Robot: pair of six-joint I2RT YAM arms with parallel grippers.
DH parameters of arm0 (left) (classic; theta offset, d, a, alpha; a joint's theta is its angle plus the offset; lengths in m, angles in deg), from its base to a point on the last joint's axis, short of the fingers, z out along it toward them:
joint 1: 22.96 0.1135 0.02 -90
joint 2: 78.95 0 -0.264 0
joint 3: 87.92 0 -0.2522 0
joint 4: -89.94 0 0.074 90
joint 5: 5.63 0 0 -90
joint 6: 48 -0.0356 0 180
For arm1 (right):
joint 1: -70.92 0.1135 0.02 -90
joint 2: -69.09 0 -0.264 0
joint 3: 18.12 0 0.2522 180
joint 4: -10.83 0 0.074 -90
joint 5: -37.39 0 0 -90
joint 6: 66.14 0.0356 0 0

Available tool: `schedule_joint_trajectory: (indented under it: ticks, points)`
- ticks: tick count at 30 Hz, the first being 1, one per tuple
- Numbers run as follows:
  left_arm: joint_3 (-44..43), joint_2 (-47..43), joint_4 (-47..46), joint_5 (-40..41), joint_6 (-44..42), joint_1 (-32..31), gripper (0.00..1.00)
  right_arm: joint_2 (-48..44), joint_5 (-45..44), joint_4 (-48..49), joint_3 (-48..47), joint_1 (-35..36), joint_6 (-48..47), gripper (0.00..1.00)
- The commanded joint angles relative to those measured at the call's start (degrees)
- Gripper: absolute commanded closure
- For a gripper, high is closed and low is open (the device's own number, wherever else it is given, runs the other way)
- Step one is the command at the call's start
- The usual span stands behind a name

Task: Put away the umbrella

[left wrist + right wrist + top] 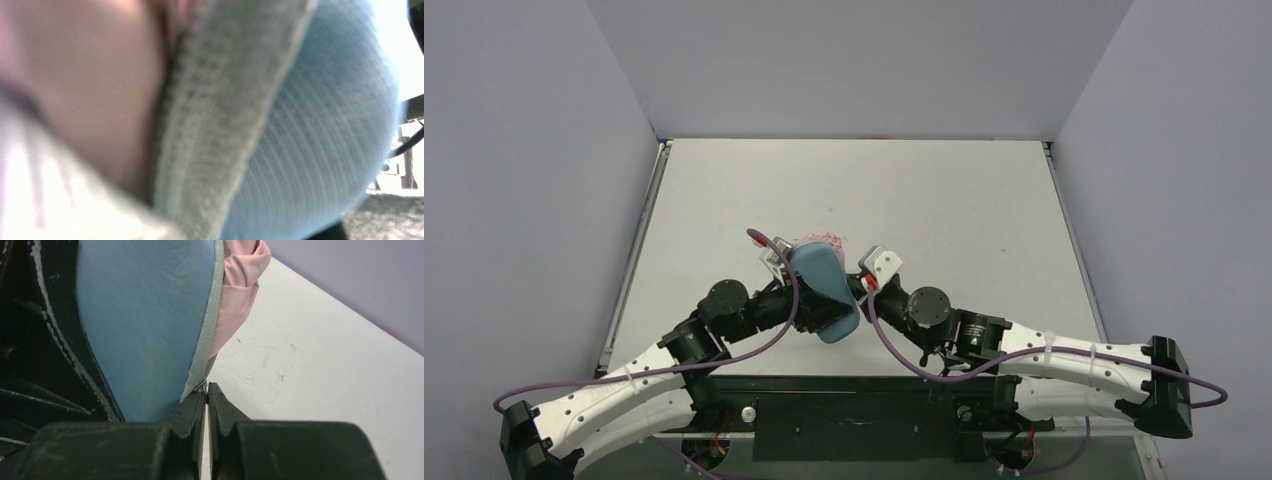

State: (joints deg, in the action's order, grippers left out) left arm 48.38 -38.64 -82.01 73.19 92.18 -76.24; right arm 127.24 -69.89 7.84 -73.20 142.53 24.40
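The light blue case [824,285] is held tilted in the air above the near middle of the table, between the two arms. Pale pink umbrella [814,240] fabric bulges out of its open far end. My left gripper [826,322] clasps the case's near end; in its own view mostly the case [320,125], its grey zip band [220,125] and pink fabric [90,75] show, very close and blurred. My right gripper [206,387] is shut, pinching the small metal zip pull at the case's edge.
The white table [944,210] stretches beyond the case to the grey back wall, with grey walls on both sides. Purple cables loop along both arms near the front edge. The left gripper's black body [55,340] presses against the case's left side.
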Motion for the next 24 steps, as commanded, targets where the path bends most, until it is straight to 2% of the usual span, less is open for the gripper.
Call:
schedule_joint_trajectory:
  ticks: [1, 4, 12, 14, 15, 17, 20, 24]
  points:
    - [1.42, 2.87, -3.04, -6.82, 0.96, -2.82, 0.89, -0.53, -0.34, 8.15, -9.55, -2.52, -0.93, 1.00]
    - [1.19, 4.50, -3.45, -5.69, 0.71, -4.59, 0.90, -0.79, 3.22, 8.73, -11.10, -6.29, 1.92, 1.00]
    - [-1.08, 4.82, -3.01, -3.38, -1.71, -5.12, 0.90, -3.72, 6.88, 5.18, -6.07, -7.07, 4.19, 1.00]
    - [-1.85, 4.59, -2.82, -3.42, -3.03, -4.97, 0.90, -5.12, 6.44, 1.95, -4.31, -7.36, 5.53, 0.87]
    - [-2.53, 4.38, -2.46, -3.63, -4.06, -4.86, 0.90, -6.22, 6.24, 0.08, -3.77, -7.69, 6.56, 0.72]
    - [-3.48, 3.87, -1.92, -4.13, -5.77, -4.68, 0.89, -7.74, 6.63, -3.18, -2.82, -8.87, 8.93, 0.55]
    - [-4.86, 3.72, -1.01, -5.71, -8.08, -3.84, 0.88, -9.69, 11.36, -7.36, -2.63, -11.01, 12.10, 0.44]
    - [-7.05, 3.72, 0.23, -9.18, -10.08, -2.90, 0.86, -13.19, 18.51, -9.04, -2.50, -14.71, 16.18, 0.41]
